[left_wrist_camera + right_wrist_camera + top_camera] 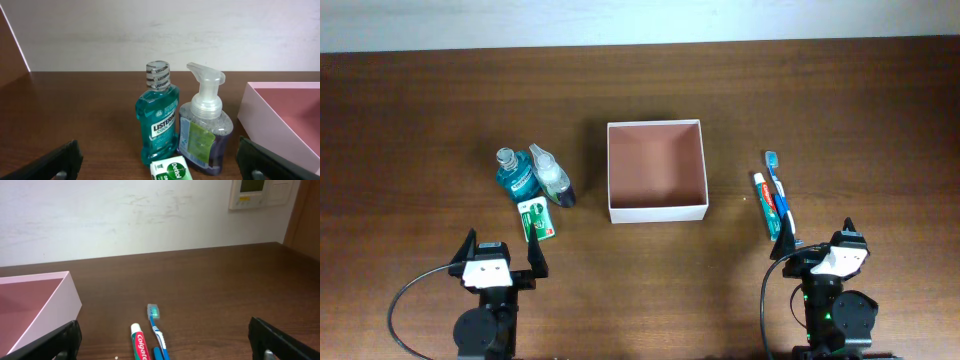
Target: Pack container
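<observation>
Overhead, container (658, 212): empty — nothing packed
Left gripper (503, 247): jaws apart, empty
Right gripper (819, 235): jaws apart, empty
Unpacked: mouthwash (516, 178), pump bottle (551, 178), soap box (537, 220), toothpaste (766, 205), toothbrush (778, 185)

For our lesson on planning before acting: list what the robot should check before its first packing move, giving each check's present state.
1. Container open and empty: ok.
2. Left jaws open, holding nothing: ok.
3. Right jaws open, holding nothing: ok.
4. Listerine bottle and pump bottle upright: ok.
5. Colgate toothpaste clear of toothbrush: cannot tell.
</observation>
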